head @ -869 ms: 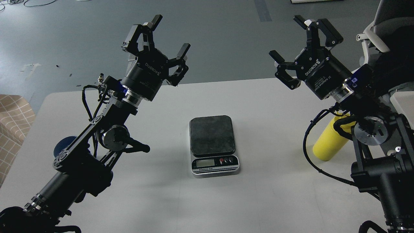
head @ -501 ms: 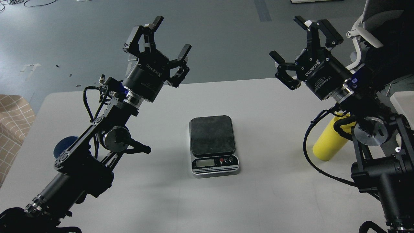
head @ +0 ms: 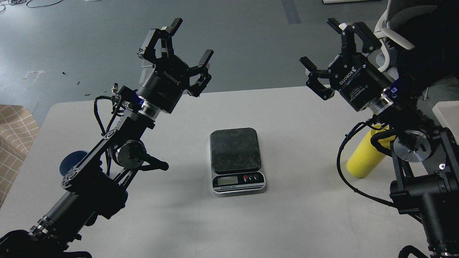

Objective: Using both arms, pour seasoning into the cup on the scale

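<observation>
The scale (head: 237, 160) lies flat in the middle of the white table (head: 294, 118), its dark plate bare. The yellow seasoning bottle (head: 365, 158) stands at the right; my right arm hides its top. The dark-blue cup (head: 70, 161) sits at the left, mostly hidden behind my left arm; only part of its rim and inside show. My left gripper (head: 191, 40) is open and empty, raised above the table's far left. My right gripper (head: 320, 43) is open and empty, raised above the far right, well above the bottle.
A chair (head: 412, 32) with a dark seat and white frame stands at the top right. A beige checked cloth (head: 14, 136) lies beyond the table's left edge. A white surface edge (head: 448, 114) shows at the far right.
</observation>
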Action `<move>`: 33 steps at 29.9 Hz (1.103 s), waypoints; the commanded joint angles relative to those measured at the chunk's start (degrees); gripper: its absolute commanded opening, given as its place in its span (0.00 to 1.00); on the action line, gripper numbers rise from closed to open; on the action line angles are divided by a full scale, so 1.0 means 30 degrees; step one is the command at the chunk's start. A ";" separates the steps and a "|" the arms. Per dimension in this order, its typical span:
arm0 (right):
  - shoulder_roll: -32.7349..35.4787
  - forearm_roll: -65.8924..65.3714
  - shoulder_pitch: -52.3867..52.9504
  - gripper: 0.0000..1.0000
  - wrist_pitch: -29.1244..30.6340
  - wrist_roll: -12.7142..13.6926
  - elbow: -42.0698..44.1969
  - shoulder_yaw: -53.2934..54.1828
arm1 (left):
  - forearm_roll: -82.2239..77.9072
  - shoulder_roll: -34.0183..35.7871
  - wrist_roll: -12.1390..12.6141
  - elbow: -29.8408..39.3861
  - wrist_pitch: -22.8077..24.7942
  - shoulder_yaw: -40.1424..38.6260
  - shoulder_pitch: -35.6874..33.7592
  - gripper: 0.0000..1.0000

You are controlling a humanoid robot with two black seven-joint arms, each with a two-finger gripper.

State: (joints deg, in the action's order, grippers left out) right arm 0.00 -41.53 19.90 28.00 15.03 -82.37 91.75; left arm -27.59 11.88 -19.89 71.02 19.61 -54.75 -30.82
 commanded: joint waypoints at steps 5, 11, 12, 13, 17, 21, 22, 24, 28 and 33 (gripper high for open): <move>0.0000 0.0017 -0.0129 1.00 0.0000 0.0000 -0.0023 0.0004 | 0.0027 0.0025 -0.0226 -0.0003 -0.0120 -0.0120 -0.0009 0.99; 0.0000 0.0017 -0.0188 1.00 0.0000 0.0000 -0.0052 0.0004 | 0.0086 -0.0063 0.0008 -0.0003 -0.0062 -0.0559 0.0107 0.99; 0.0000 0.0017 -0.0246 1.00 0.0000 0.0000 -0.0052 0.0004 | 0.0086 -0.0063 0.0008 -0.0003 -0.0062 -0.0589 0.0195 0.99; 0.0000 0.0017 -0.0276 1.00 0.0000 0.0000 -0.0052 -0.0025 | 0.0086 -0.0121 -0.0050 -0.0003 -0.0178 -0.0618 0.0225 0.99; 0.0000 0.0017 -0.0569 1.00 0.0000 0.0000 -0.0081 -0.0025 | 0.0086 -0.0210 -0.0167 -0.0003 -0.0208 -0.0735 0.0254 0.99; 0.0000 0.0017 -0.0569 1.00 0.0000 0.0000 -0.0081 0.0004 | 0.0086 -0.0181 -0.0167 -0.0003 -0.0267 -0.0706 0.0225 0.99; 0.0000 0.0017 -0.0569 1.00 0.0000 0.0000 -0.0081 0.0004 | 0.0086 -0.0181 -0.0167 -0.0003 -0.0267 -0.0706 0.0225 0.99; 0.0000 0.0017 -0.0569 1.00 0.0000 0.0000 -0.0081 0.0004 | 0.0086 -0.0181 -0.0167 -0.0003 -0.0296 -0.0706 0.0225 0.99; 0.0000 0.0017 -0.0656 1.00 0.0000 0.0000 -0.0110 0.0004 | 0.0057 -0.0210 -0.0167 -0.0002 -0.0267 -0.0706 0.0254 0.99; 0.0000 0.0017 -0.0657 1.00 0.0000 -0.0029 -0.0169 0.0004 | 0.0057 -0.0210 -0.0167 0.0027 -0.0267 -0.0735 0.0254 0.99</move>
State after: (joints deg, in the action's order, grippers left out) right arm 0.00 -41.49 17.94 28.00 15.03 -82.83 91.76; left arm -27.42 11.26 -20.39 71.03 18.78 -56.89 -30.10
